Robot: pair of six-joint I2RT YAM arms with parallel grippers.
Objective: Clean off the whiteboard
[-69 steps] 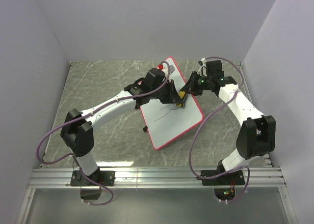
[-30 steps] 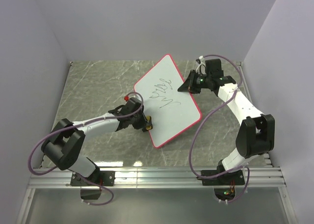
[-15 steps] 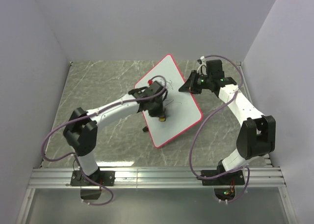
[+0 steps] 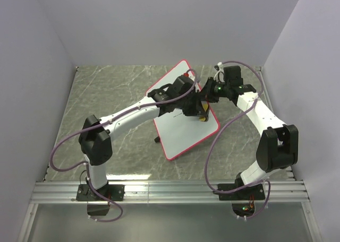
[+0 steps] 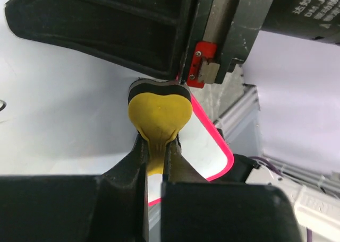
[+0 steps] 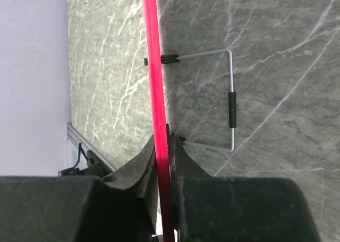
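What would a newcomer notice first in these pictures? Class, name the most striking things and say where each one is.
The big whiteboard with its pink-red frame stands out, set at an angle in the middle of the grey marbled table. The left claw pinches a yellow eraser over the board's right side, while the right claw clamps the board's red edge from the right.

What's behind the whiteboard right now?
A bent wire stand clipped at the red frame of the whiteboard, over the marble table. From above, the board hides nearly all of it.
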